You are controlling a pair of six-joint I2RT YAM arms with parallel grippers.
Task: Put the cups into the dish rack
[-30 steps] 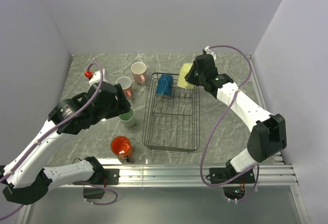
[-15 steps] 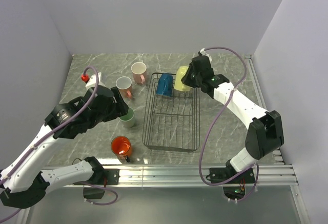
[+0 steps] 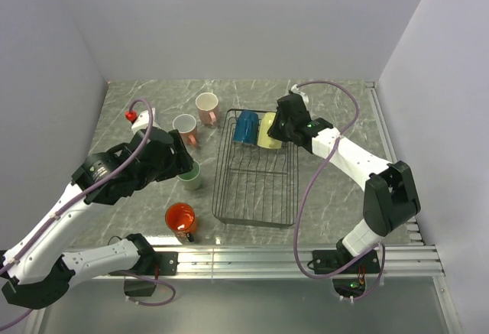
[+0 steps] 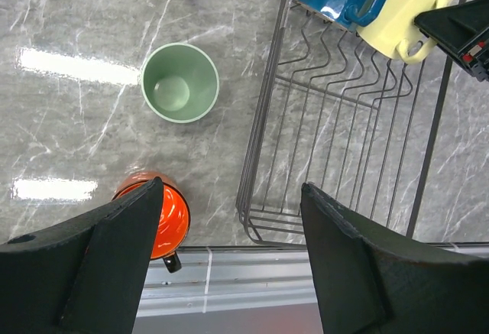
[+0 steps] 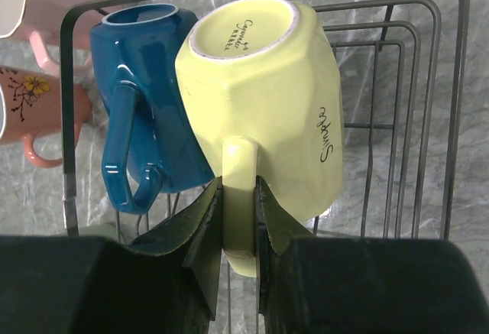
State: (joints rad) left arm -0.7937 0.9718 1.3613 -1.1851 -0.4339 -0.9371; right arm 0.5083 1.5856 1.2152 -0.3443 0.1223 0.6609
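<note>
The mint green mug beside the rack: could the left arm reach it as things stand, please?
Probably yes: the left pincer hangs open close by, and the mint green mug stands upright, apart from the dish rack and orange mug.

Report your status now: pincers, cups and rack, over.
Left pincer open, empty. Right pincer shut on handle of yellow cup, upside down at far end of rack, beside blue cup. Nothing in the way.
</note>
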